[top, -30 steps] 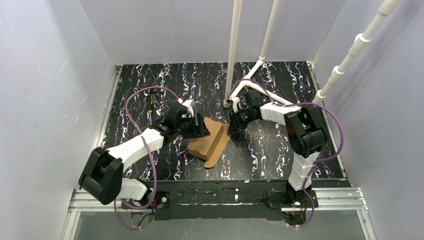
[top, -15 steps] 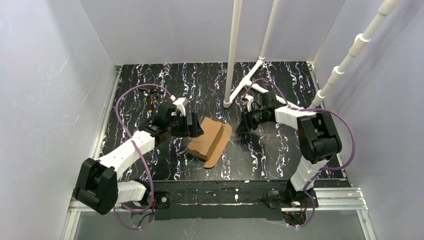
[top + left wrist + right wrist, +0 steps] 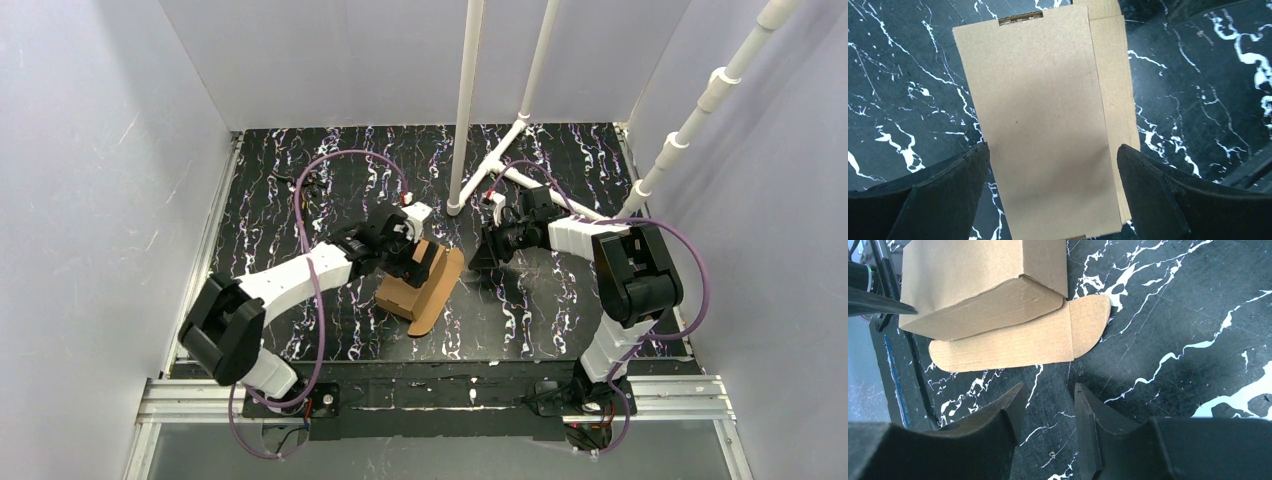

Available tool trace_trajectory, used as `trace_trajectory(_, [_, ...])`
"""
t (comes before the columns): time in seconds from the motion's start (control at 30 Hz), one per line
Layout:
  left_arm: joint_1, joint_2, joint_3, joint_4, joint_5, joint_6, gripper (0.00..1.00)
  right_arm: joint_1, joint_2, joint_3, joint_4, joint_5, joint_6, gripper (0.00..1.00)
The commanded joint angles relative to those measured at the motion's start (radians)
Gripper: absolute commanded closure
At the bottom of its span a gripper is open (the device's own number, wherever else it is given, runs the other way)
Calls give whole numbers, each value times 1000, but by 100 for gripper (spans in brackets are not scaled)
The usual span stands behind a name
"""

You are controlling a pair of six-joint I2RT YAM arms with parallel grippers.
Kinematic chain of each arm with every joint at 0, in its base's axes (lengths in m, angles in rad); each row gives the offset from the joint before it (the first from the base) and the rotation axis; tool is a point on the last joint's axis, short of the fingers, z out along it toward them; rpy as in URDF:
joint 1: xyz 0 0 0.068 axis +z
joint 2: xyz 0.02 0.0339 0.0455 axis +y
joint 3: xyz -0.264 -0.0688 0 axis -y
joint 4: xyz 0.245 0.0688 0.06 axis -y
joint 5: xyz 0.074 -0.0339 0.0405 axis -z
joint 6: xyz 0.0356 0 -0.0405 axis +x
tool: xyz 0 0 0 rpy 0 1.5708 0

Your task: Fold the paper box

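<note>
Paper box (image 3: 405,295) sits mid-table, partly folded, its rounded flap (image 3: 1013,342) lying flat on the marble tabletop (image 3: 560,310) along the 3 o'clock edge. Left gripper (image 3: 1053,150) hovers above, jaws wide, one finger outside each long edge. Right gripper (image 3: 1050,390) is at 3 o'clock, jaws partly apart and empty, clear of the flap.

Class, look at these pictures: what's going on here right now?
Two robot arms are folding a brown paper box, which sits partly folded mid-table with a rounded flap lying flat on the table. The left gripper hovers over the box, jaws wide open either side of it, not clamping it. The right gripper sits off to its right, jaws apart, holding nothing.
</note>
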Motion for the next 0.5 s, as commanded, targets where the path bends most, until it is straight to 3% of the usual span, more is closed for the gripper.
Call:
trace_trajectory(0.0, [-25,63,67,-45,-87,48,2,-3,-6,27,14,-32,-1,51])
trace_trajectory(0.27, [-28,141,59,-39,-106,23,2,-3,6,27,15,-42,0,51])
trace_trajectory(0.47, [-29,154,48,-58,-125,28,7,-3,7,9,64,-38,36,50])
